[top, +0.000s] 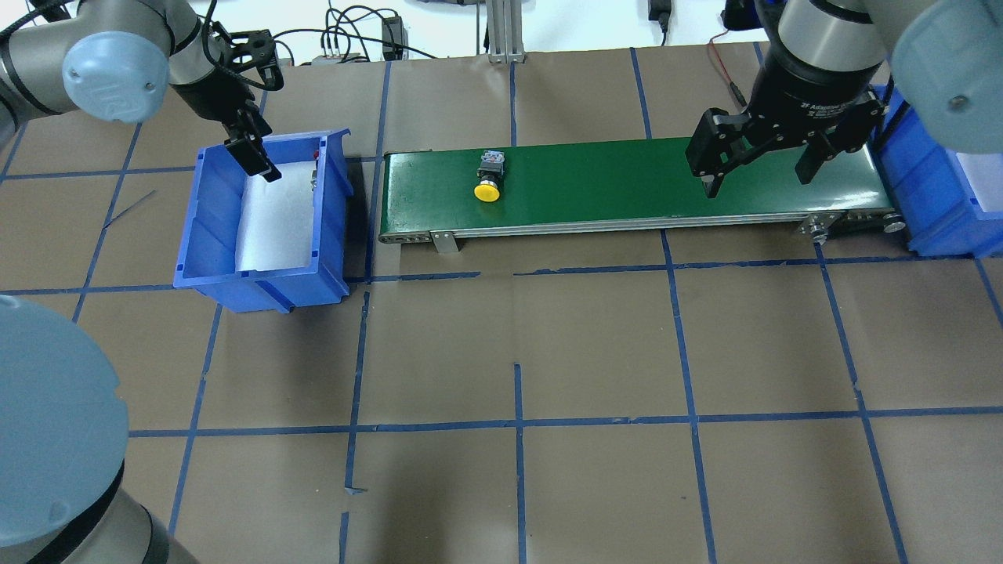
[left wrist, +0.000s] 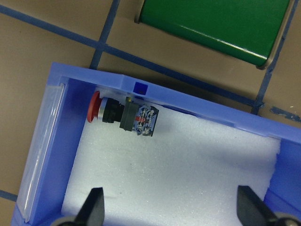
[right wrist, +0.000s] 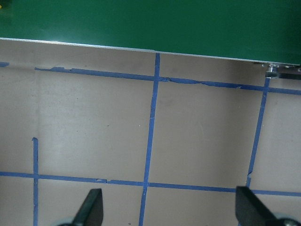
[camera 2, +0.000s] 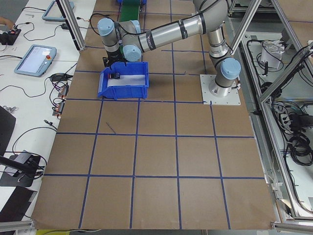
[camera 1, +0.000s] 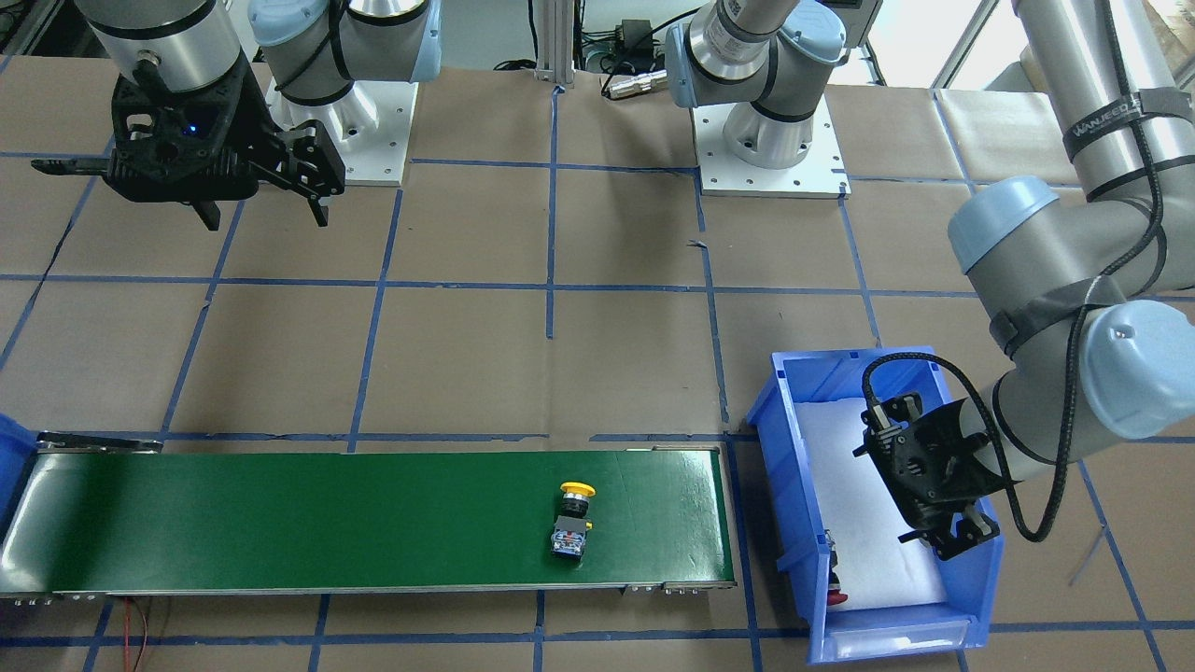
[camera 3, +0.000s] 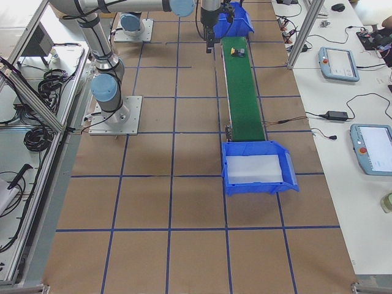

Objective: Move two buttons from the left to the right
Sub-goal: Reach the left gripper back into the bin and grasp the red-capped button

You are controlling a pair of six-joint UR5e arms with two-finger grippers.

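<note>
So far, yellow button (top: 487, 190) lies on the belt (top: 627, 180), red button (left wrist: 123, 114) sits in the bin (top: 211, 227); left claw (left wrist: 170, 197) and right claw (top: 758, 182) gape empty.

Green conveyor belt (top: 627, 184): yellow mushroom-cap push-button (top: 488, 176) lies near its left end, bare belt beyond it. Right gripper (top: 758, 185) hangs spread by the right end. Off the left end, red-cap push-button (left wrist: 123, 114) hugs the blue plastic bin's (top: 258, 276) belt-side wall; white foam liner (left wrist: 178, 174) behind it open.

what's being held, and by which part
Nothing: the left gripper and right gripper are open; red button lies in the bin, yellow button on the belt.
</note>
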